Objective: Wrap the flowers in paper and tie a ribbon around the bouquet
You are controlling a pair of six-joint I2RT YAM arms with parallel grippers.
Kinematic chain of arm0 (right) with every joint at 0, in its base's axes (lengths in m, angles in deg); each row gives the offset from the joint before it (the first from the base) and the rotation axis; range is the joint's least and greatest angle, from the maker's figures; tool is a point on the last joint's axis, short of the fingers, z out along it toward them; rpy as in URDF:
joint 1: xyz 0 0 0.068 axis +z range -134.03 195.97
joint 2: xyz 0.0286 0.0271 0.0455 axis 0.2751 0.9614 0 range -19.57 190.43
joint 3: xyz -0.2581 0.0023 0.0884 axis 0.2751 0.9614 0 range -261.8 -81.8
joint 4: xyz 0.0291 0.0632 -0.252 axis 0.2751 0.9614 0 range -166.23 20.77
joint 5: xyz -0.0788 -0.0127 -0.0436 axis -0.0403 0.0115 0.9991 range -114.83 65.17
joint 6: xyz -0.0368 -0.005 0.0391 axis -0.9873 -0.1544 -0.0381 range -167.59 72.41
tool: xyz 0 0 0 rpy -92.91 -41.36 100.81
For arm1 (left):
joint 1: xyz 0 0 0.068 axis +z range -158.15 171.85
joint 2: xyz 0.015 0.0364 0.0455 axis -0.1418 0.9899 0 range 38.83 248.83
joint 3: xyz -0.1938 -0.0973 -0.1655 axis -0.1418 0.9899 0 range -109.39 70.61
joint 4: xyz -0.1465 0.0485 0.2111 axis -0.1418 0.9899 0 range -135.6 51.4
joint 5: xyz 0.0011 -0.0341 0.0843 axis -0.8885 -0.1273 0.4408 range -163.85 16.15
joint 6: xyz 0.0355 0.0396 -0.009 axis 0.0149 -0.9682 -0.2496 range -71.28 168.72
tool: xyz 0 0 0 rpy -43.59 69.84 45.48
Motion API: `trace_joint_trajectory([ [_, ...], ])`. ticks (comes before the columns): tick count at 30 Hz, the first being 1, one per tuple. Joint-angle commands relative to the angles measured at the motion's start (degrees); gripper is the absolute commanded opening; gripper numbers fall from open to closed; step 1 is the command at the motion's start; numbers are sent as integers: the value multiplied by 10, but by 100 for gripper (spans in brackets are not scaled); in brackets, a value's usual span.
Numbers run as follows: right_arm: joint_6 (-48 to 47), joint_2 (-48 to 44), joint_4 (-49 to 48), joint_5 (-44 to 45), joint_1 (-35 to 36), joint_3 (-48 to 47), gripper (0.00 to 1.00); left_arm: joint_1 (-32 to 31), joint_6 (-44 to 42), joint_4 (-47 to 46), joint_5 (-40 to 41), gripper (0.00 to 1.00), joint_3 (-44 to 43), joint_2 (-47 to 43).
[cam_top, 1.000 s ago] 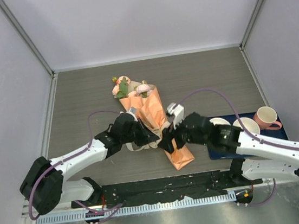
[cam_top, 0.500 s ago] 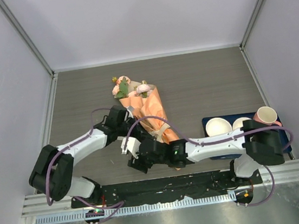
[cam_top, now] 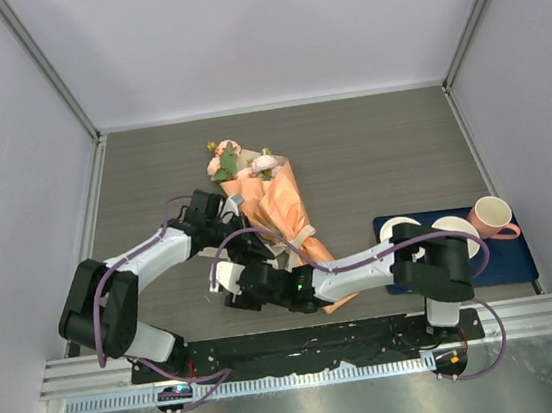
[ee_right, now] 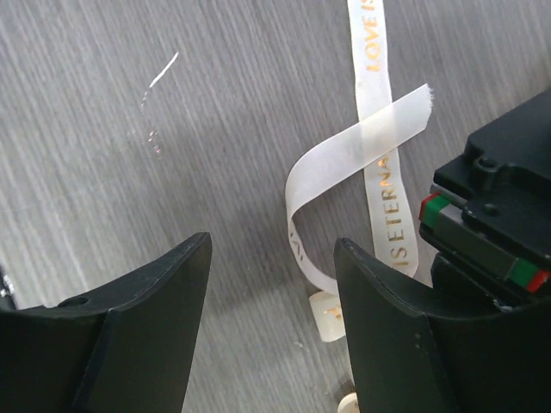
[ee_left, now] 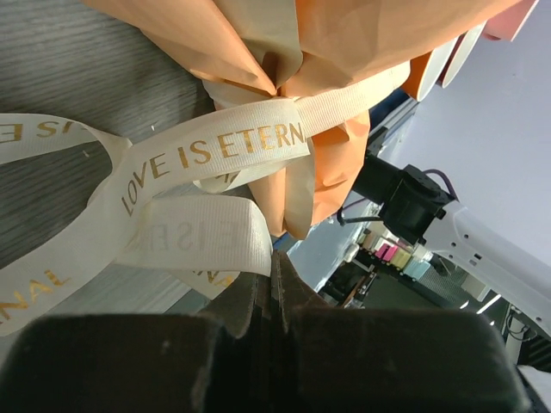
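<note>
Left gripper (ee_left: 274, 268) is pinched tight on a tail of the ribbon (ee_left: 207, 151) (cream, lettered in gold), close beside the middle of the bouquet (cam_top: 282, 211). The bouquet lies on the table (cam_top: 379, 143), its flowers (cam_top: 225, 160) at the far end and its orange paper (ee_left: 344, 34) gathered under the ribbon. Right gripper (ee_right: 271, 249) hovers with jaws apart over loose ribbon left of the bouquet.

Top camera overhead, far; wrist cameras close, both on ribbon (ee_left: 207, 151).
</note>
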Motion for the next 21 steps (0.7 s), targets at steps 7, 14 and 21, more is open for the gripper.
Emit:
trace_joint_trajectory([
  [7, -26, 29, -101, 17, -19, 1, 63, 37, -59, 32, -65, 0, 2, -3],
  [14, -23, 71, -107, 20, -27, -5, 43, 41, -72, 32, -79, 0, 4, -4],
  [21, -21, 87, -102, 20, -27, -20, 42, 41, -75, 33, -79, 0, 6, -4],
])
